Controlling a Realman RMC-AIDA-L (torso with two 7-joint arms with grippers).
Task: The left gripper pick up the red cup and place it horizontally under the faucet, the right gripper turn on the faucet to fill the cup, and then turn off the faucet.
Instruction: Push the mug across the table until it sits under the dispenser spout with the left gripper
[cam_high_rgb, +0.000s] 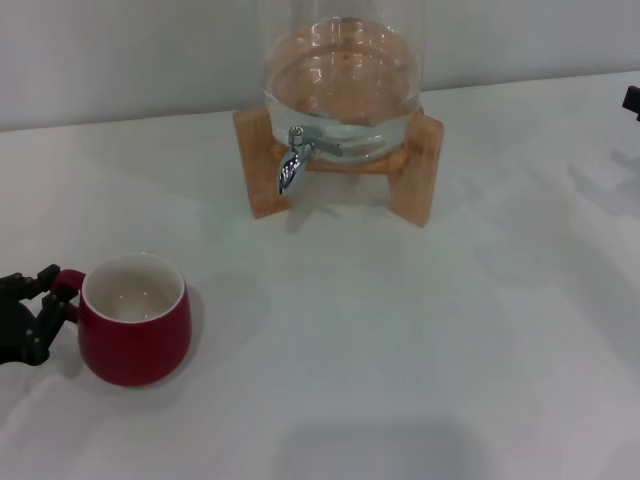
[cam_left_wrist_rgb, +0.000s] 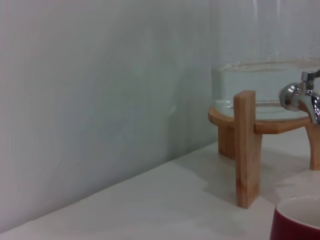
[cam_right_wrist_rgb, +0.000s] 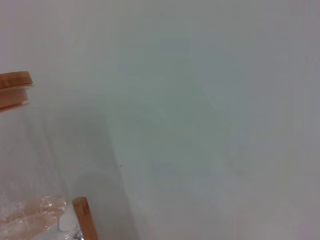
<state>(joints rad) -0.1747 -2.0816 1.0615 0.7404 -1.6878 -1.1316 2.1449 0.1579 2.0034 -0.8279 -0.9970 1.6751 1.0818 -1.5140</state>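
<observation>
The red cup (cam_high_rgb: 135, 322) stands upright on the white table at the near left, white inside, its small handle pointing left. My left gripper (cam_high_rgb: 52, 293) is at the far left edge, nearly closed, with one black finger above and one below the handle. A rim of the cup (cam_left_wrist_rgb: 297, 220) also shows in the left wrist view. The chrome faucet (cam_high_rgb: 292, 160) points down from the glass water dispenser (cam_high_rgb: 342, 85) at the back centre, well away from the cup; the faucet (cam_left_wrist_rgb: 300, 96) shows in the left wrist view too. Only a black tip of my right gripper (cam_high_rgb: 632, 100) shows at the right edge.
The dispenser rests on a wooden stand (cam_high_rgb: 415, 165) with legs on both sides of the spout; one leg (cam_left_wrist_rgb: 246, 150) is near in the left wrist view. A pale wall runs behind the table. The dispenser's wooden lid (cam_right_wrist_rgb: 14, 90) shows in the right wrist view.
</observation>
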